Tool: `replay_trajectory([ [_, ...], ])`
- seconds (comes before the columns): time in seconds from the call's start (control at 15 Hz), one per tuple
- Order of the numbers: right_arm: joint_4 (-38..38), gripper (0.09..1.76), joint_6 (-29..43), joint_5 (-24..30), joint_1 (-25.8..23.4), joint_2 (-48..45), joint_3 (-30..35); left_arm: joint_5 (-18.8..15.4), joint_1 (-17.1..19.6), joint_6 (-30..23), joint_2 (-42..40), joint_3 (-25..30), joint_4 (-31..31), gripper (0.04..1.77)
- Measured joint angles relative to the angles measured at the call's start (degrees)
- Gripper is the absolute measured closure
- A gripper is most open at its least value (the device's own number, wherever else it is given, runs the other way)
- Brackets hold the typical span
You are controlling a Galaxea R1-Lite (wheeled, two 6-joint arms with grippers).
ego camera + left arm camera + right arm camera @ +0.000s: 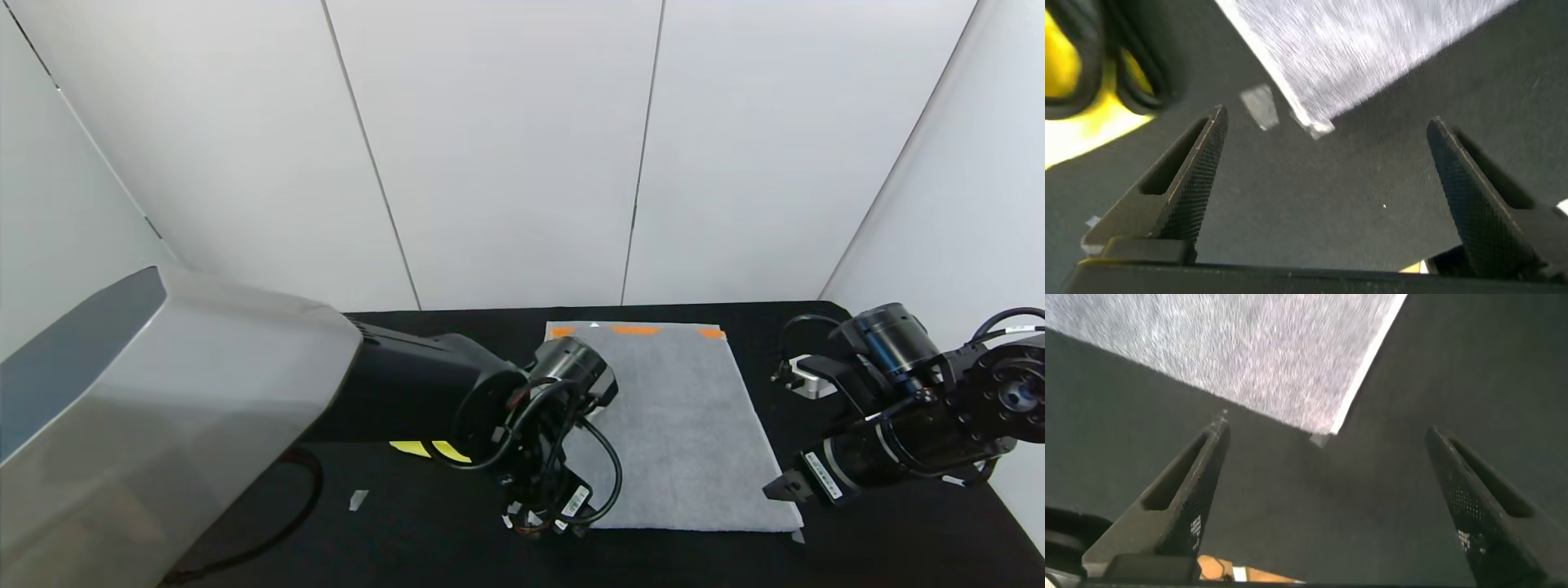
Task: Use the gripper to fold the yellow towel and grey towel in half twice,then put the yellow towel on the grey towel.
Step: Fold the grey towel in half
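Note:
The grey towel [678,425] lies spread flat on the black table, its orange band at the far end. My left gripper [535,521] hangs over the towel's near left corner [1315,124], open and empty. Open too, my right gripper [775,490] hovers at the near right corner [1333,425] with nothing between its fingers. The yellow towel [429,449] lies to the left of the grey one, mostly hidden under my left arm. In the left wrist view a yellow patch [1078,90] of it shows behind black cables.
The black table [898,539] ends at white walls behind and on both sides. Small tape marks [357,499] sit on the table, one by the towel's near right corner [797,536]. A small silver block [810,382] with a cable is mounted on my right arm.

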Motion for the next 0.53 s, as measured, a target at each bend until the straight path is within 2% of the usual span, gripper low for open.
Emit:
replay_trajectory([
  [0.53,0.02,0.14,0.07,-0.11,0.41,1.22,0.66,0.88,-0.78,0.02,3.52,1.49,-0.3,0.09],
])
